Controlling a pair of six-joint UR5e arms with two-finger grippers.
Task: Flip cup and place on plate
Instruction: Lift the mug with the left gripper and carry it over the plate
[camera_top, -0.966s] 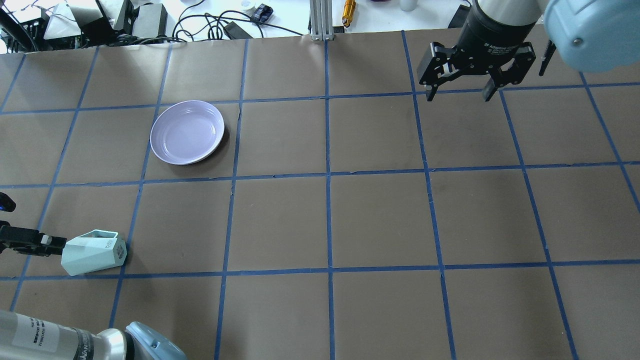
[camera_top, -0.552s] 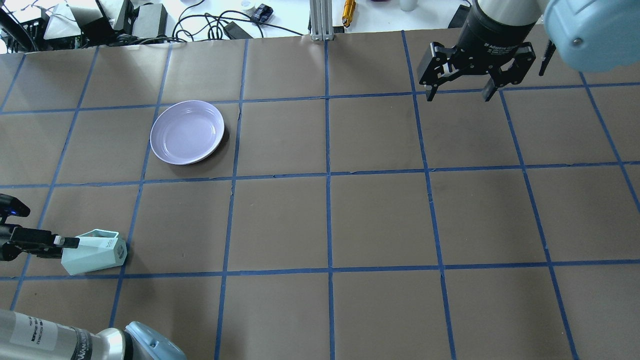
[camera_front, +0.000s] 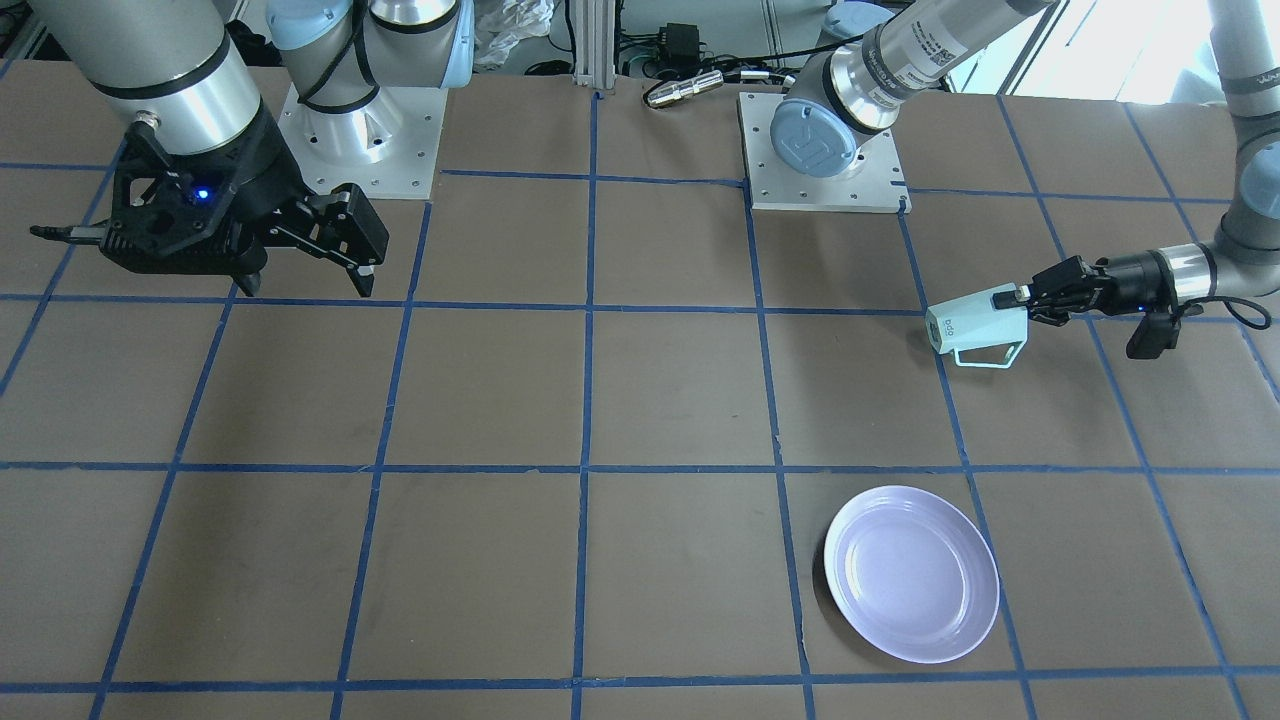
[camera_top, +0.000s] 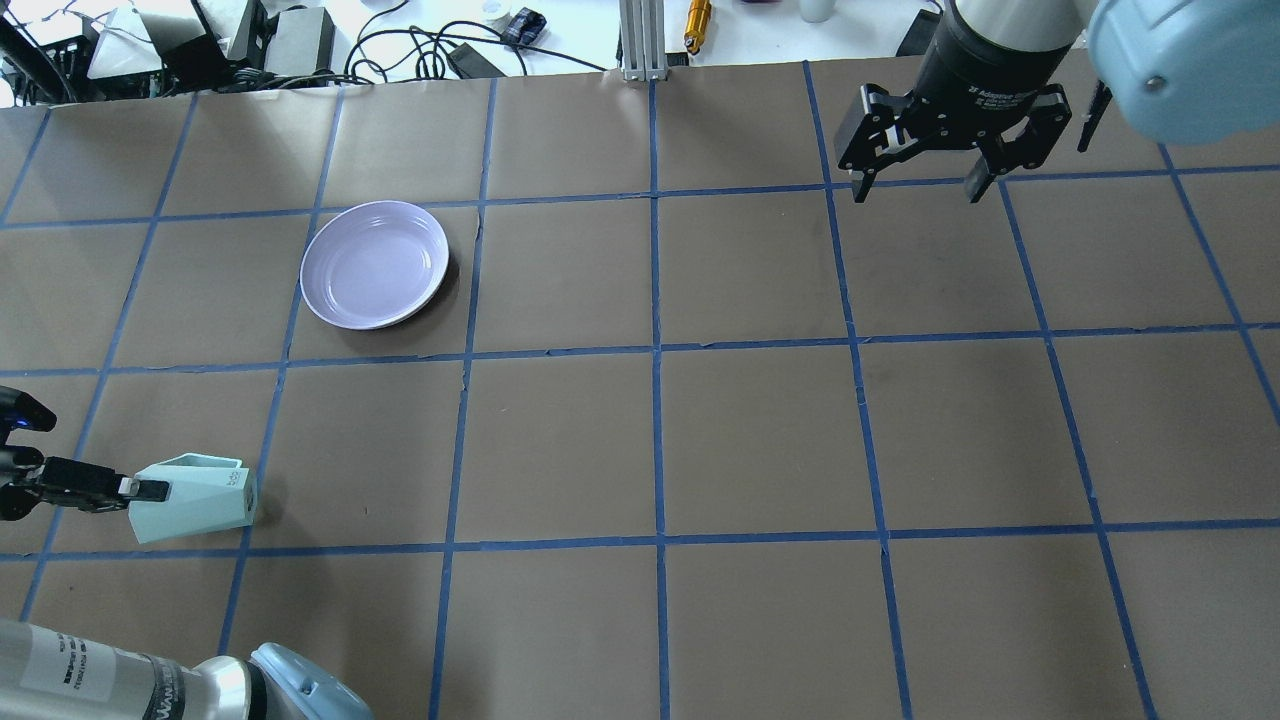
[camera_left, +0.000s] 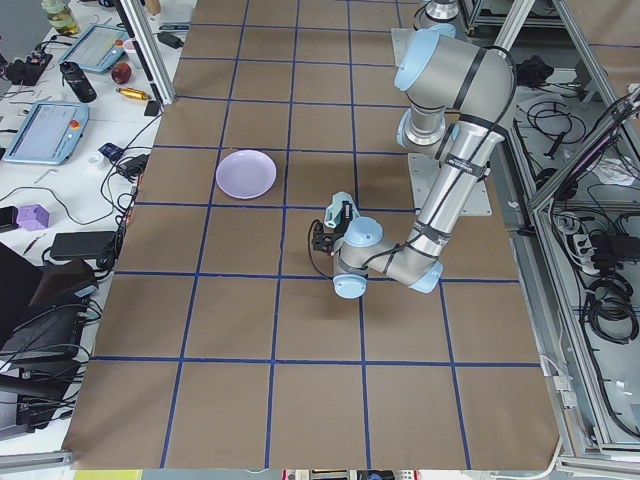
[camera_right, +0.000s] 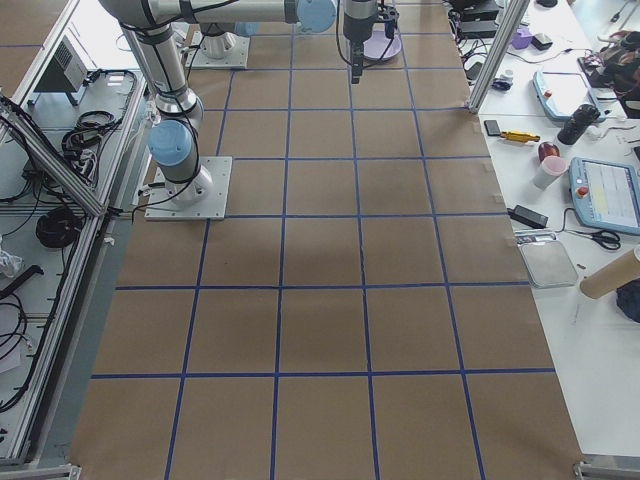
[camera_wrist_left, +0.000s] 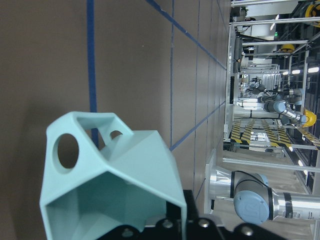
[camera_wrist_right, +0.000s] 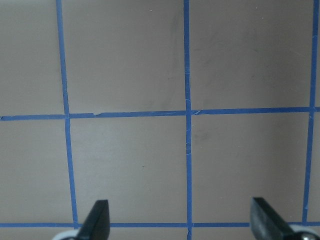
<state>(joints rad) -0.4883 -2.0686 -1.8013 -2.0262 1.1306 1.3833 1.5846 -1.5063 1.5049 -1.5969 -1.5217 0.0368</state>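
Note:
The pale mint-green faceted cup (camera_top: 200, 503) lies on its side at the table's near left, its open mouth facing my left gripper (camera_top: 150, 489). The gripper is shut on the cup's rim wall; in the front view the cup (camera_front: 972, 325) has its handle on the plate side, and the left gripper (camera_front: 1022, 297) holds its rim. The left wrist view shows the cup (camera_wrist_left: 115, 180) close up, mouth toward the camera. The lavender plate (camera_top: 375, 263) sits empty farther out in the top view, but nearer in the front view (camera_front: 912, 573). My right gripper (camera_top: 920, 185) is open and empty at the far right.
Blue tape lines divide the brown table into squares. Cables, boxes and a metal post (camera_top: 640, 40) lie beyond the far edge. The right wrist view shows only bare table between the open fingers (camera_wrist_right: 98, 220).
My left gripper has moved right to the cup's mouth and closed on the rim. The cup has shifted and turned slightly. The right arm has barely moved.

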